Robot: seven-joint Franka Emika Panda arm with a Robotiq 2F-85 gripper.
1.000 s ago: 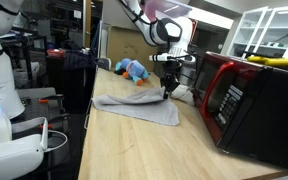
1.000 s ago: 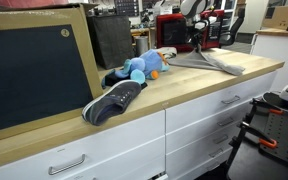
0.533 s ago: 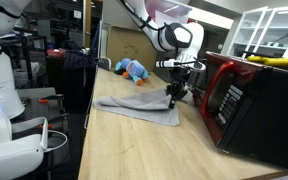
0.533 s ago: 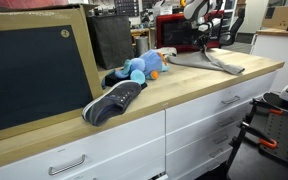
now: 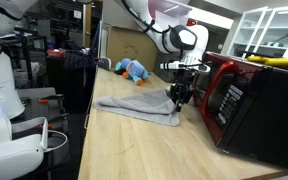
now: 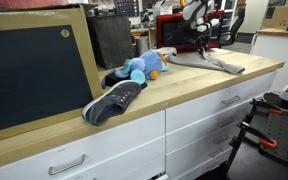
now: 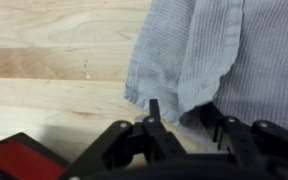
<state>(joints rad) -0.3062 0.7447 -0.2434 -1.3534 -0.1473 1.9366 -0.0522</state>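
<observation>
Hovering over the right edge of the grey towel (image 5: pixel 134 106), the gripper (image 5: pixel 181 98) has its jaws spread, holding nothing; such limp, light cloth looks best pinched at its folded hem.

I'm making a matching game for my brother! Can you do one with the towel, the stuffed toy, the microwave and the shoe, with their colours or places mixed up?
Things:
1 towel
2 plush toy
3 microwave
4 sneaker

Descriptions:
A red
B dark, near the front edge of the counter
C grey, right by the gripper
D blue

Pairs: 1-C, 2-D, 3-A, 4-B
</observation>
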